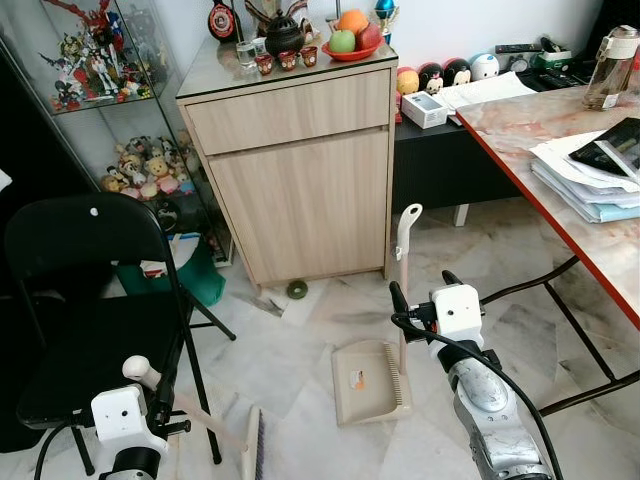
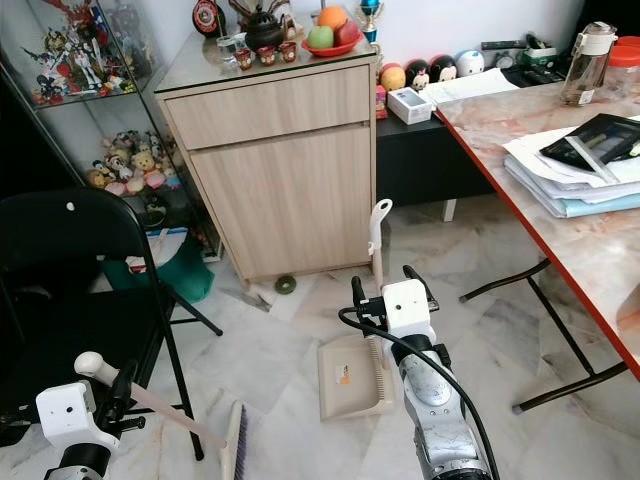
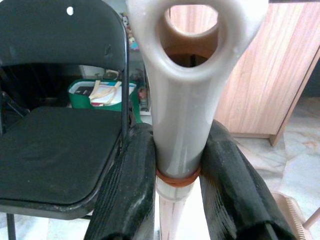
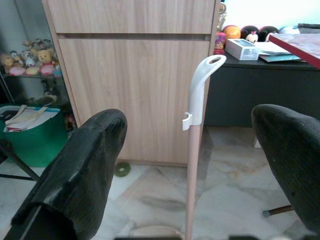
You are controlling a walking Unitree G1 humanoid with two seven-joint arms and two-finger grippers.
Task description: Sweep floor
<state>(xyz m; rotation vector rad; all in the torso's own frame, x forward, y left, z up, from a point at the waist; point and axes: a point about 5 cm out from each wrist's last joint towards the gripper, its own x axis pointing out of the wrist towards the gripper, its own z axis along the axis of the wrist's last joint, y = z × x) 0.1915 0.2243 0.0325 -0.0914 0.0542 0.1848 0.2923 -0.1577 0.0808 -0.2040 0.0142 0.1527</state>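
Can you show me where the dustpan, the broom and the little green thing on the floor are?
dustpan (image 1: 367, 383), left eye view, on its beige tray.
broom (image 2: 233, 445), right eye view, on its bristle head.
little green thing (image 1: 297, 289), left eye view, on its middle.

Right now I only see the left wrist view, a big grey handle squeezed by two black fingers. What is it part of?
Observer: It's the broom; the left gripper is shut on its handle, bristles down by the black folding chair.
Operator: Where's the dustpan?
Observer: The dustpan stands on the floor before the wooden cabinet, its handle upright.
Operator: Is the other hand holding it?
Observer: No. The right gripper is open, with the handle standing between its fingers, farther off.
Operator: Anything to sweep?
Observer: A small round green thing lies at the cabinet's foot.
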